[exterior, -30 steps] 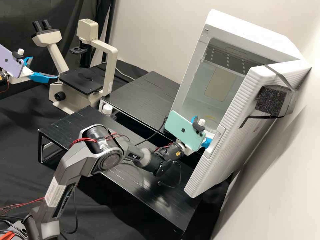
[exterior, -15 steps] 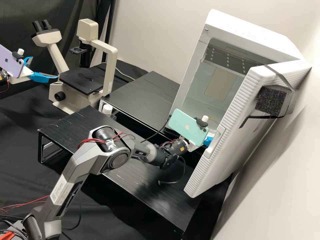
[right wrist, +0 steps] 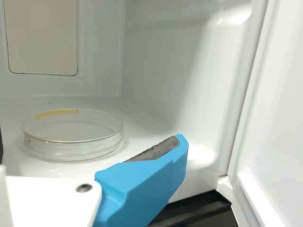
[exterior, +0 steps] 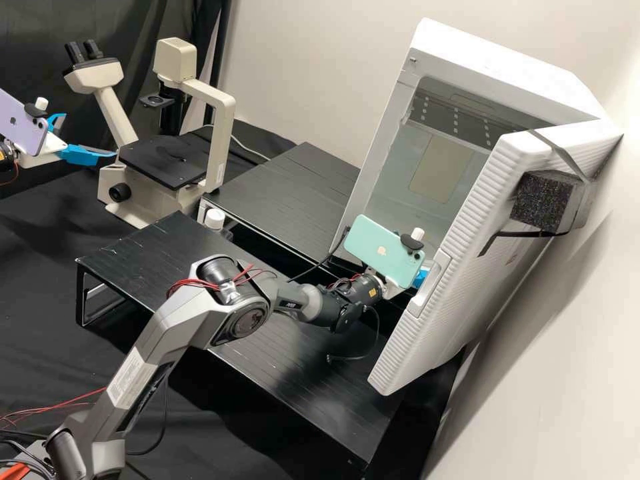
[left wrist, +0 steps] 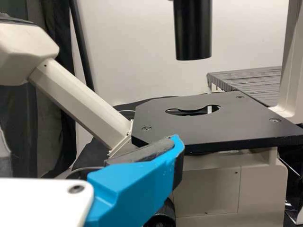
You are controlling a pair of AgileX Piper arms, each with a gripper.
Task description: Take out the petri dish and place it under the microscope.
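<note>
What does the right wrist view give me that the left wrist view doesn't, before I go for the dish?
Right wrist view: the clear round dish with a yellow mark on its rim, standing inside the white cabinet.

Left wrist view: the microscope, its flat black stage and the black tube above it.

Both: a blue finger with a dark pad, one at the right wrist, one at the left.

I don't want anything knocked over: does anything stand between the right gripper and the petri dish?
Nothing visible does: the petri dish sits on the white cabinet's floor ahead of the right gripper, and the open door stands to the side, not between them.
</note>
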